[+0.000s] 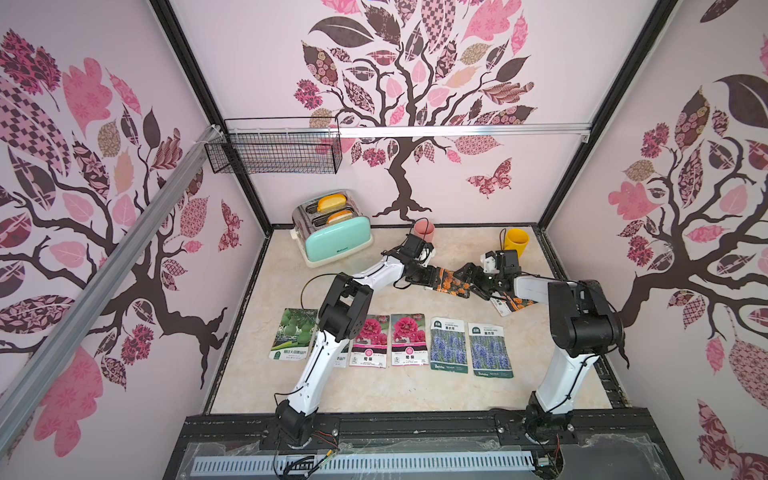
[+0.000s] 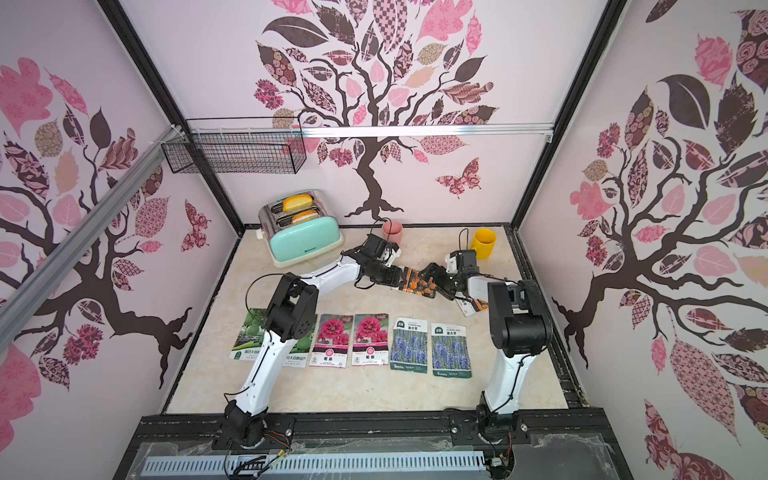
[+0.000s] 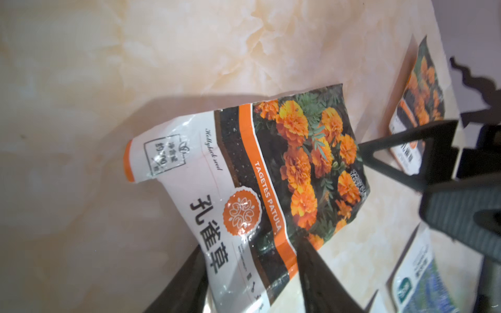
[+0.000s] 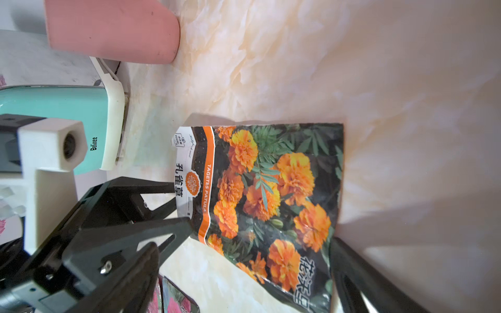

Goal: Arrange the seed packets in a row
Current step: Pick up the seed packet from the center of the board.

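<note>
A seed packet picturing orange marigolds (image 1: 454,286) (image 3: 271,173) (image 4: 271,189) rests tilted on the table between my two grippers. My left gripper (image 1: 434,276) (image 3: 250,252) is closing on its white label end, one finger behind and one in front. My right gripper (image 1: 469,281) (image 4: 244,271) stands open around the packet's far end without pinching it. A second marigold packet (image 1: 513,305) (image 3: 417,108) lies partly under my right arm. Nearer the front lies a row: gourd packet (image 1: 293,332), two pink flower packets (image 1: 371,340), two lavender packets (image 1: 490,351). Another packet is mostly hidden under my left arm.
A mint toaster (image 1: 332,235) with bread stands at the back left. A pink cup (image 1: 424,230) (image 4: 113,29) and a yellow cup (image 1: 516,241) stand along the back wall behind the grippers. A wire basket (image 1: 276,151) hangs on the back wall.
</note>
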You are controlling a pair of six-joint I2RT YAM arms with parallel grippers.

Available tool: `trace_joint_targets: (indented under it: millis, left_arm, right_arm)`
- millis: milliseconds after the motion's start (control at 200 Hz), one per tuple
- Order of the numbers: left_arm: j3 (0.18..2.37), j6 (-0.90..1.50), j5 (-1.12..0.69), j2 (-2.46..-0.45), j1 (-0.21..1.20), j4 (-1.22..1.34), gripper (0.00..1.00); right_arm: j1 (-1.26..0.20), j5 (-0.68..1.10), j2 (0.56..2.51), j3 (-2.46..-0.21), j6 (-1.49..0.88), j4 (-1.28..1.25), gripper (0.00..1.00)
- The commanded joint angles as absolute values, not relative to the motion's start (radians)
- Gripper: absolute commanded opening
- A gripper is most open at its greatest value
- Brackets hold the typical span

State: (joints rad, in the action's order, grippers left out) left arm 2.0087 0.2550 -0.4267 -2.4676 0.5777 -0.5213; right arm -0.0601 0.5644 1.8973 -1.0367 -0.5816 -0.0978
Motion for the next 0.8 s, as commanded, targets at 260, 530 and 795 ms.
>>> trace_joint_targets:
  millis: [260,530,795]
  left_arm:
    - [1.793,0.391,-0.396,-2.346,0.558,-0.363,0.0]
    - [1.559,0.586,-0.346,-2.055,0.558,-0.169,0.0]
    - [1.24,0.928,-0.299,-1.812,0.572,0.105,0.0]
  right_arm:
    - [-0.072,0.571,1.794,-0.97,-0.567,-0.045,0.99]
    - [-0.072,0.569,1.533,-0.913,-0.581,-0.048,1.0]
    - [-0.086,0.677,1.325,-0.719,-0.778,-0.302,1.0]
